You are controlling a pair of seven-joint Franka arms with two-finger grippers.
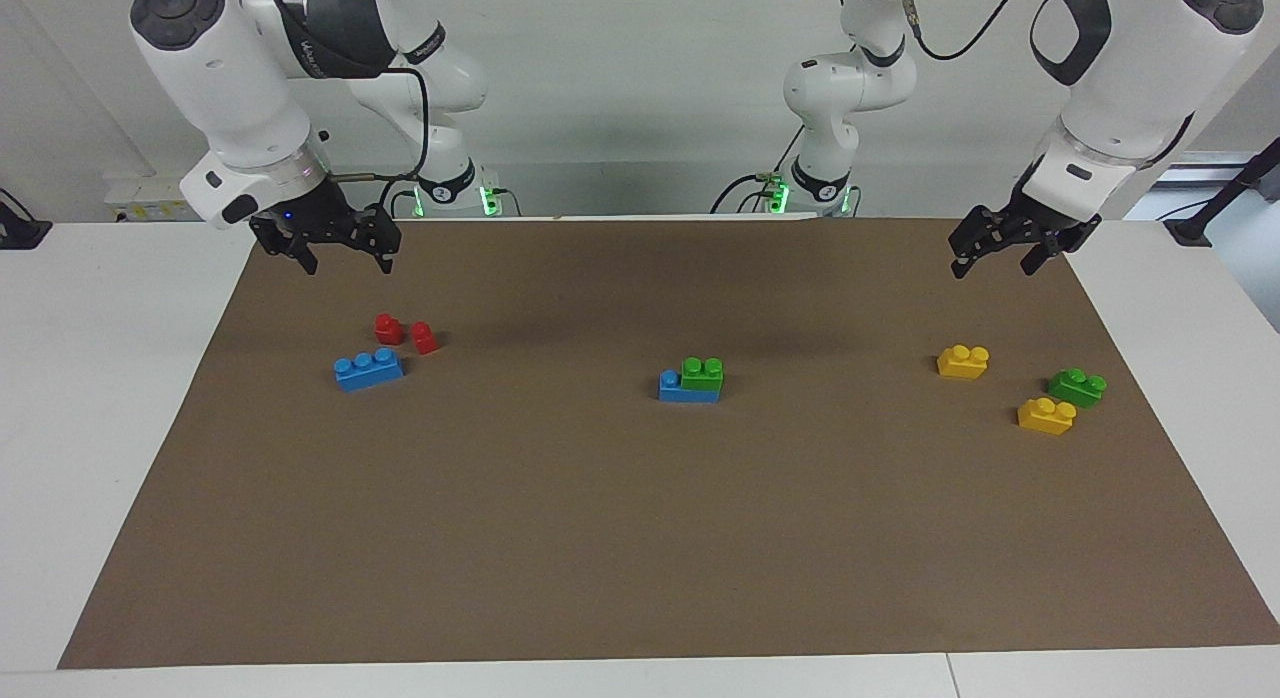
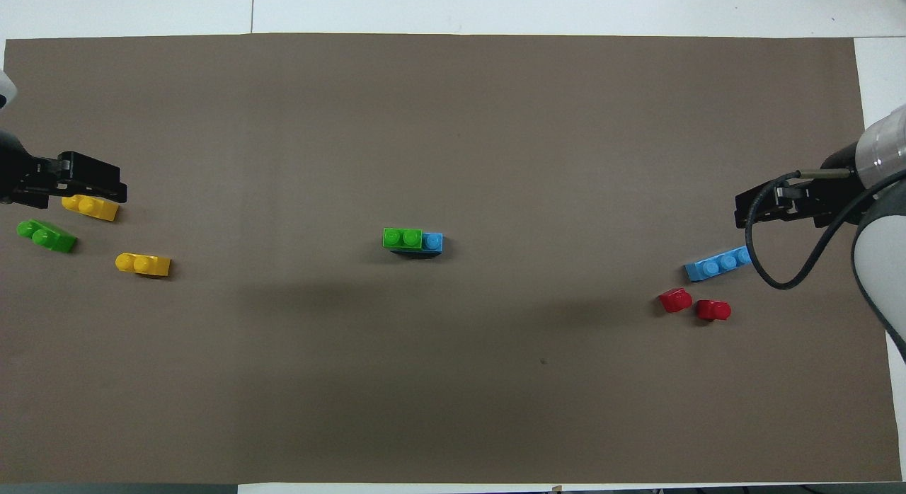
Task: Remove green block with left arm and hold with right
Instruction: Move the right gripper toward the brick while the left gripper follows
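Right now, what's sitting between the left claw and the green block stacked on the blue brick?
Nothing: in the facing view, only bare brown mat separates the open left claw from the green block. The yellow bricks lie off that line.

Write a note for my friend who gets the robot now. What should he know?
Left end effector: open, holding nothing, raised near the yellow bricks.
Right end effector: open, holding nothing, raised near the red bricks.
Green block: mid-mat, stuck on a blue brick. A loose green twin lies by the yellow ones.
Done: nothing yet.
Left: right arm holds the blue brick, left arm pulls the green block off.
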